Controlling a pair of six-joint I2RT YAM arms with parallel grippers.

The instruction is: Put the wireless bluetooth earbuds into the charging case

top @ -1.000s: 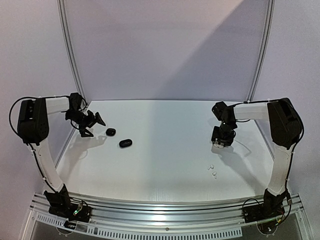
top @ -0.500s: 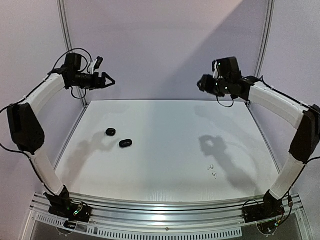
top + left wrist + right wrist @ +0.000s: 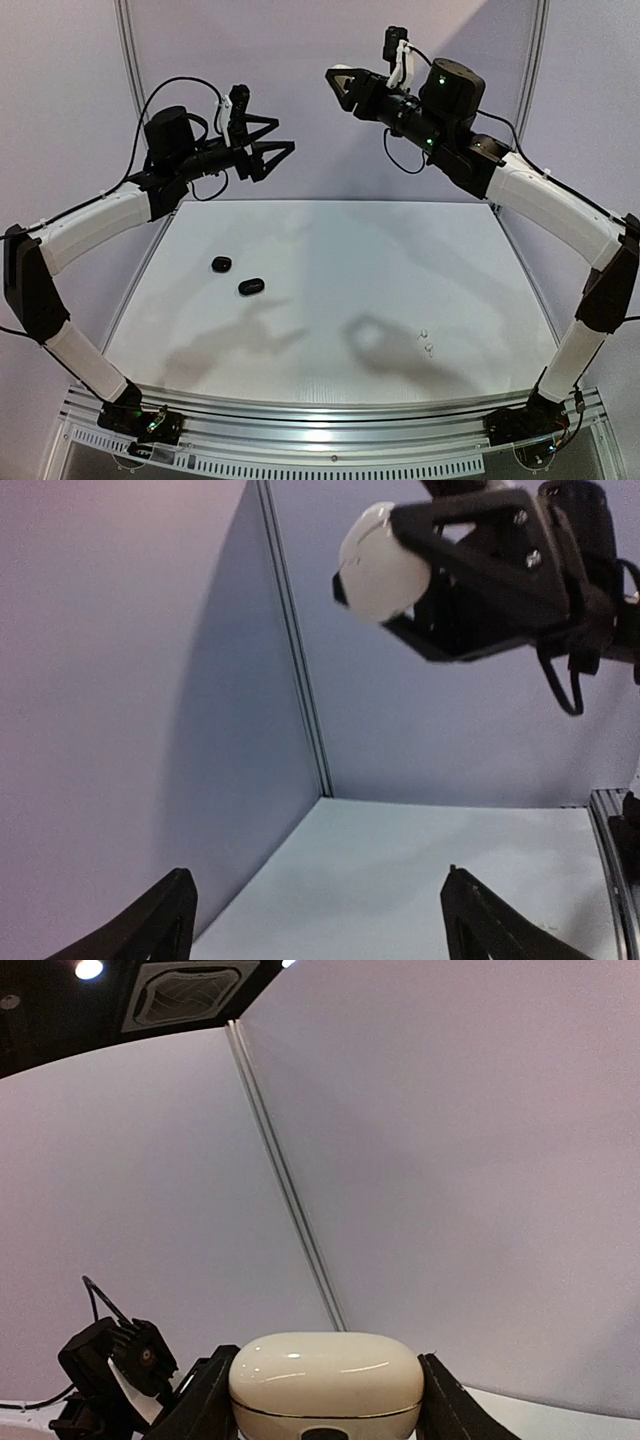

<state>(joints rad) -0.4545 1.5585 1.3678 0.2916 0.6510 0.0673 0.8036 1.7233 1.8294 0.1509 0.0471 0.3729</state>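
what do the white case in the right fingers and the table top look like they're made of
The white case is likely hard plastic with a glossy cream-white finish: sharp light glints and a thin seam show on its shell. The table top is probably a matte white plastic sheet: faint parallel lines, soft shadows, only a dull sheen.

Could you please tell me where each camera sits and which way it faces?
Top external: above and behind the bases, looking down on the table; both arms show whole.
Left wrist: on the raised left arm, facing the other arm's jaws shut on the white charging case; own open jaws at bottom.
Right wrist: on the raised right arm, facing the wall over that case; own jaws flank it.
Shared: all three show the case.
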